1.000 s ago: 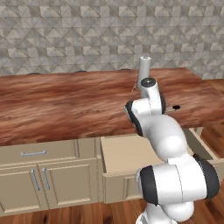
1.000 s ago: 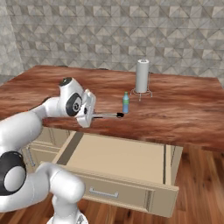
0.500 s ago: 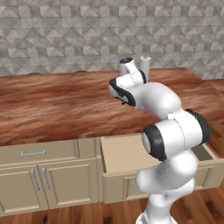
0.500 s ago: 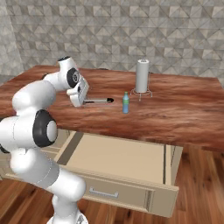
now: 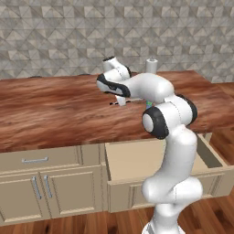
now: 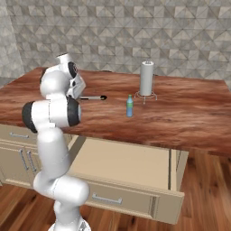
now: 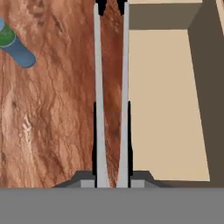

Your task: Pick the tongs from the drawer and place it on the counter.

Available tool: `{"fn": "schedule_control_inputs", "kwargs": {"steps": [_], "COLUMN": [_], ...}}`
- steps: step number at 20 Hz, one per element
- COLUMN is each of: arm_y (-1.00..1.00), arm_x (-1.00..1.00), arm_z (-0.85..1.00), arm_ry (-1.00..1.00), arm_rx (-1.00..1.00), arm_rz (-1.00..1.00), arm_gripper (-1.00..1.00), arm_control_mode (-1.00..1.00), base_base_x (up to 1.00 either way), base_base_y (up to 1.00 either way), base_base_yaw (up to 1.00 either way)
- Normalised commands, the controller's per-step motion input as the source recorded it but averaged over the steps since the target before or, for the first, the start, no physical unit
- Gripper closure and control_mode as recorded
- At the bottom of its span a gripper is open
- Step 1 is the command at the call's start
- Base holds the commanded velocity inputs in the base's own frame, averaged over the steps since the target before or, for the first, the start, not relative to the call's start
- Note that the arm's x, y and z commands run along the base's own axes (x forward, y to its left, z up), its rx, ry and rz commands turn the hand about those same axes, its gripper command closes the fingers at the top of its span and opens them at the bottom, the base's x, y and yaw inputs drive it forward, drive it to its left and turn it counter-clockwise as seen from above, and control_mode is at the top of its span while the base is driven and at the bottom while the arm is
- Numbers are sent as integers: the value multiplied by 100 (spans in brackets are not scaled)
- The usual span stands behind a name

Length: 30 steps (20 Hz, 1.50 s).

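My gripper (image 7: 111, 131) is shut on the tongs (image 7: 99, 87), whose two thin silvery arms run straight up the hand view to dark tips. In the base views the gripper (image 5: 120, 99) (image 6: 77, 95) holds the tongs (image 5: 135, 100) (image 6: 92, 97) level, high over the reddish-brown counter (image 5: 55, 109) (image 6: 180, 117), pointing toward the small blue bottle. The tongs do not touch the wood. The wide tan drawer (image 5: 155, 160) (image 6: 126, 162) (image 7: 166, 109) stands pulled out below the counter edge, with nothing visible inside it.
A small blue-green bottle (image 6: 130, 106) (image 7: 15, 48) stands on the counter just past the tongs' tip. A tall grey cylinder (image 5: 151, 66) (image 6: 146, 79) stands farther back. Closed cabinet doors and a narrow drawer front with a bar handle (image 5: 34, 160) lie left of the open drawer.
The arm has swung left with the tongs. The bottle, the cylinder and the drawer have stayed in place.
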Motion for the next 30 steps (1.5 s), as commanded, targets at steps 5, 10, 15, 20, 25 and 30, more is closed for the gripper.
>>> {"fn": "schedule_control_inputs", "kwargs": {"steps": [5, 10, 15, 20, 25, 30], "arm_y": [-17, -11, 0, 0, 1, 9], "arm_x": [79, 52, 22, -2, -31, -92], "arm_z": [-46, -74, -61, -4, 9, 49], "arm_ry": [11, 15, 8, 0, -5, -12], "arm_rx": [12, 28, 20, 4, 0, 0], "arm_rz": [0, 0, 0, 0, 0, 0], "arm_gripper": [100, 100, -100, -100, -100, -100], "arm_control_mode": [-100, -100, -100, -100, -100, -100], "base_base_x": [0, 0, 0, 0, 0, 0], "base_base_y": [0, 0, 0, 0, 0, 0], "base_base_yaw": [0, 0, 0, 0, 0, 0]}}
